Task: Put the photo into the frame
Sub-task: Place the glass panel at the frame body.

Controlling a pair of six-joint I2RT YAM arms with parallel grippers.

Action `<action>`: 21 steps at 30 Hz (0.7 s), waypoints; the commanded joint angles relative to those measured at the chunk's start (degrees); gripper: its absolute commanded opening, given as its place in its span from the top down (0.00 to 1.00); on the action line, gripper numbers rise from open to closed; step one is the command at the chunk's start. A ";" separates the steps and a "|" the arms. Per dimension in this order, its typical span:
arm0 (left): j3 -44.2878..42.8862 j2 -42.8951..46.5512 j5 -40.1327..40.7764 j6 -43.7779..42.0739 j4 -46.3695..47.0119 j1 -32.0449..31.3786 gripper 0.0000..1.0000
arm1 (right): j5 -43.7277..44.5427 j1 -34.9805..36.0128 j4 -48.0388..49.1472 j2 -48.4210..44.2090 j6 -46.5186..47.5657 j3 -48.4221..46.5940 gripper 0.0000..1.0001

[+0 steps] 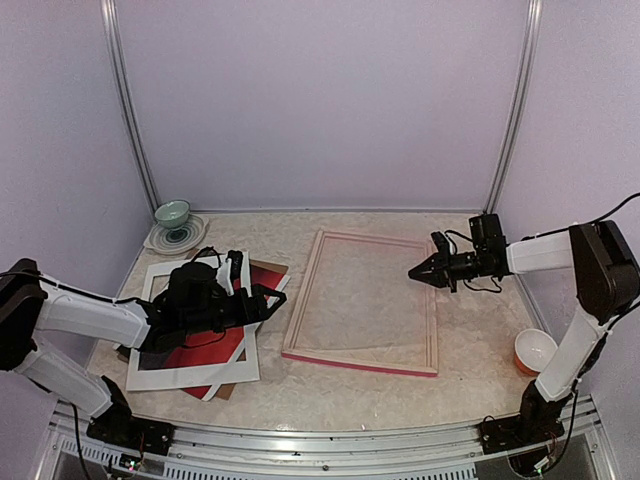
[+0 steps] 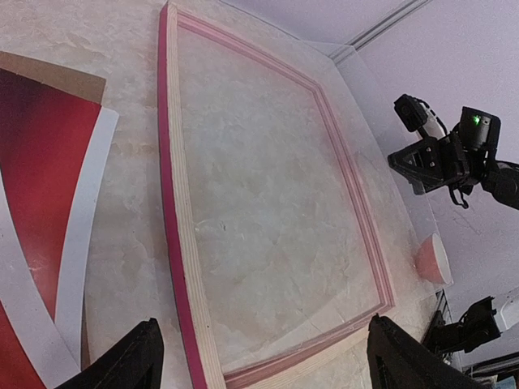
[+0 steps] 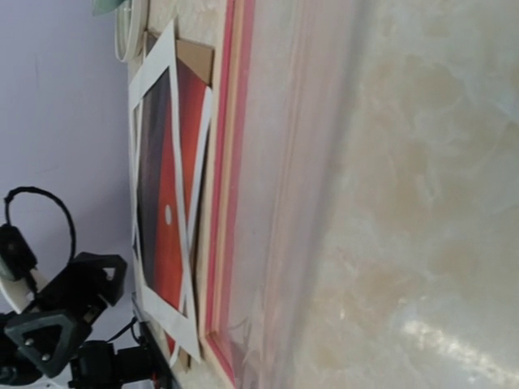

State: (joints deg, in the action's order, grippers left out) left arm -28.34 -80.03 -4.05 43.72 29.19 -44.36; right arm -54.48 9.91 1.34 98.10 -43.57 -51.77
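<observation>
Pink-railed, the frame (image 1: 360, 362) is laid flat. Left of it, the photo (image 1: 210, 352) is partly covered by a white mat board (image 1: 150, 375), with the left gripper (image 1: 260, 279) spread wide above. By its right rail, the right gripper (image 1: 415, 272) is clenched, empty.

A lab test booth: plain lilac wall panels (image 1: 320, 100) joined by aluminium struts (image 1: 130, 110), a marbled tabletop (image 1: 370, 400), a metal mounting rail (image 1: 330, 445) in front.

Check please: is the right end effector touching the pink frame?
Apart. The left wrist view shows the right end effector up in the air, shut, with a clear gap between it and the frame lying flat.
</observation>
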 commanded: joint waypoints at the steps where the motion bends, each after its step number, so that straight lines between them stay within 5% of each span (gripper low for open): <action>1: 0.34 -0.52 0.26 0.40 2.08 -0.36 0.14 | -3.06 -0.59 1.04 -2.75 -1.26 -1.15 1.00; 21: 0.73 -1.08 -0.04 0.76 3.07 -0.55 0.14 | -5.19 -0.27 2.95 -4.62 -3.39 1.69 1.00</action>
State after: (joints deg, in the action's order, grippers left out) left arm -28.23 -80.60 -4.05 44.58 30.48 -44.36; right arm -56.66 9.91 2.31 95.81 -46.04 -50.92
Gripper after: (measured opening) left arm 0.859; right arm 0.004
